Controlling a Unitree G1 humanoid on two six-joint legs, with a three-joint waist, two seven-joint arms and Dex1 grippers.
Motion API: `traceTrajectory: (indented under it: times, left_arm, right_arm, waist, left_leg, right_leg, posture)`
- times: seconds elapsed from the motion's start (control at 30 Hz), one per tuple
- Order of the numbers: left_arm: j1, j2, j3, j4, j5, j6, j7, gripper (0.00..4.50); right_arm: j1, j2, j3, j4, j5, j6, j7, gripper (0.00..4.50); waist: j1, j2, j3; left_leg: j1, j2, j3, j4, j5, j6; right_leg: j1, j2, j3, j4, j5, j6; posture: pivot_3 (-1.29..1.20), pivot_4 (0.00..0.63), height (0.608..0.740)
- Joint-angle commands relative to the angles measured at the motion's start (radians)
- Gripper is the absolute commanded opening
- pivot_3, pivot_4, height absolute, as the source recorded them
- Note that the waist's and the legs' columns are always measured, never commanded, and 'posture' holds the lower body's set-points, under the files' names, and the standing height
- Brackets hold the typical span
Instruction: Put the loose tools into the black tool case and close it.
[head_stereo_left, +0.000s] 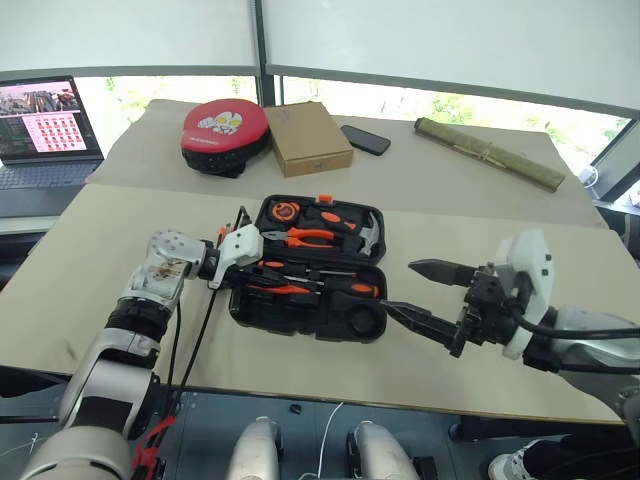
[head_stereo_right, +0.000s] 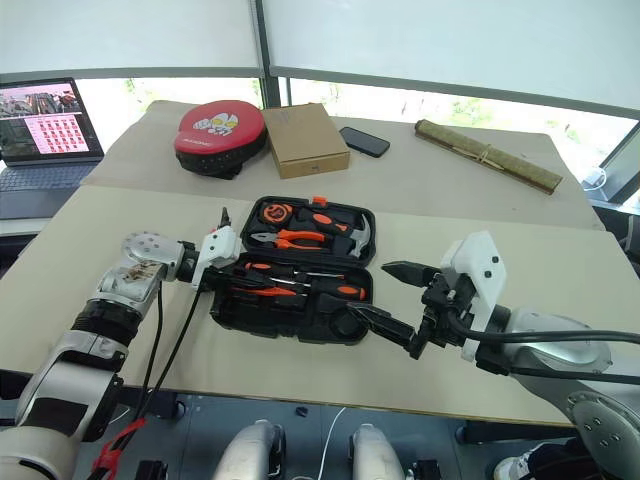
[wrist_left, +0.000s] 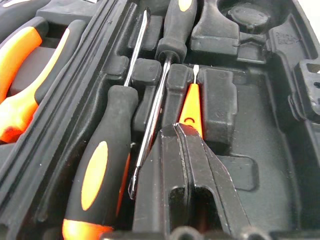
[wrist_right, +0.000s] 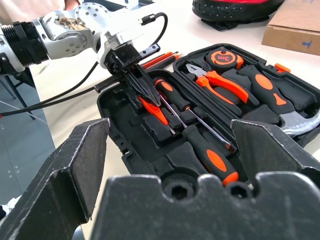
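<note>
The black tool case (head_stereo_left: 250, 310) lies open on the table, its lid half at the back. Two black-and-orange screwdrivers (wrist_left: 100, 165) (wrist_left: 177, 20) lie side by side in the front half. My left gripper (wrist_left: 187, 131) hangs low over that half, shut on the slim orange tester screwdriver (wrist_left: 191, 102), whose tip points along a slot. An empty round recess is in the case's front right corner. A black-and-orange utility knife (wrist_right: 159, 58) lies on the table by the case's left end. My right gripper (head_stereo_left: 402, 286) stands open to the right of the case.
Pliers (head_stereo_left: 305, 237), a hammer (head_stereo_left: 368, 235) and a tape measure (head_stereo_left: 287, 211) fill the lid half. Behind the case are a red-and-black round pad (head_stereo_left: 225, 135), a cardboard box (head_stereo_left: 310, 137), a phone (head_stereo_left: 366, 139) and a rolled bundle (head_stereo_left: 490, 153). A laptop (head_stereo_left: 45, 125) stands far left.
</note>
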Motion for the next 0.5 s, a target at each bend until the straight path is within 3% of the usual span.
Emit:
traceTrajectory:
  times: [0.03,0.13,0.23,0.4,0.5]
  left_arm:
    - [0.017,0.052,0.070,-0.089,-0.039,0.093,0.037,0.04]
    - [0.093,0.168,0.244,-0.252,-0.142,0.285,0.115,0.04]
    - [0.277,0.266,0.413,-0.408,-0.203,0.437,0.196,0.65]
    - [0.560,0.317,0.646,-0.555,-0.245,0.575,0.318,2.40]
    - [0.665,0.316,0.706,-0.609,-0.248,0.630,0.380,3.57]
  right_arm:
    - [-0.045,-0.004,0.024,0.018,-0.032,-0.027,0.029,4.50]
    - [-0.122,0.003,0.086,0.069,-0.084,-0.043,0.084,4.50]
    - [-0.174,0.007,0.142,0.110,-0.132,-0.058,0.155,4.50]
    - [-0.240,0.020,0.206,0.171,-0.188,-0.080,0.252,4.50]
    - [-0.288,0.036,0.240,0.211,-0.217,-0.089,0.302,4.50]
  waist:
    - [-0.004,0.000,0.000]
    - [-0.018,-0.001,0.001]
    - [-0.031,0.000,0.001]
    - [-0.024,0.001,0.001]
    - [-0.011,0.000,0.001]
  left_leg:
    - [0.000,0.000,0.000,0.000,0.000,0.000]
    - [-0.001,0.001,0.000,0.000,0.000,0.000]
    - [-0.001,0.002,0.000,-0.001,0.000,0.000]
    - [0.001,0.001,0.001,-0.005,0.000,0.000]
    - [0.001,0.002,0.002,-0.004,0.000,0.000]
  right_leg:
    - [0.000,0.000,0.000,0.000,0.000,0.000]
    - [-0.002,0.000,0.000,0.000,0.000,0.000]
    - [-0.003,0.001,0.001,0.000,0.000,0.000]
    - [-0.003,-0.001,0.001,0.000,0.000,0.000]
    - [-0.003,-0.001,0.000,0.000,0.000,0.000]
  posture:
    - [0.00,0.150,0.740]
    - [0.00,0.150,0.740]
    - [0.00,0.150,0.740]
    - [0.00,0.150,0.740]
    - [0.00,0.150,0.740]
